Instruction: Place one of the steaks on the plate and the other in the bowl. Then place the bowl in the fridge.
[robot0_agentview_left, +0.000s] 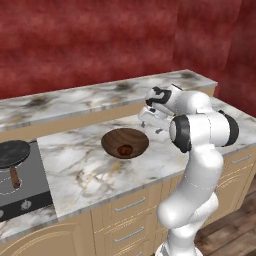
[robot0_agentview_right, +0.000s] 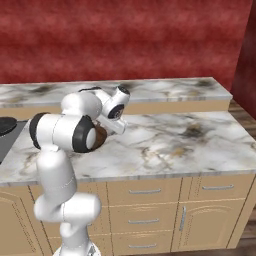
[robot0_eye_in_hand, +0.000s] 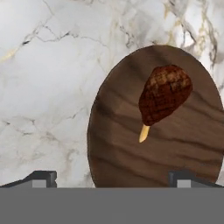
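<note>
The dark brown wooden bowl (robot0_agentview_left: 125, 142) stands on the marble counter (robot0_agentview_left: 85, 170), and the dark reddish-brown chicken drumstick (robot0_agentview_left: 125, 149) lies inside it. From the hand view I look down on the bowl (robot0_eye_in_hand: 127, 153) with the drumstick (robot0_eye_in_hand: 164, 94) in its upper right part. My gripper (robot0_agentview_left: 150, 120) hovers just right of and above the bowl, open, its fingertips (robot0_eye_in_hand: 41, 178) spread wide with nothing held between them (robot0_eye_in_hand: 111, 179). A sliver of the bowl (robot0_agentview_right: 101, 135) peeks out behind my elbow. The plate, the pink-red steak and the fridge are out of view.
A black frying pan (robot0_agentview_left: 12, 152) with a brown handle rests on the dark stove (robot0_agentview_left: 25, 197) at the far left. A raised marble ledge (robot0_agentview_left: 75, 100) runs along the red back wall. Tan drawers (robot0_agentview_right: 145, 210) sit under the counter.
</note>
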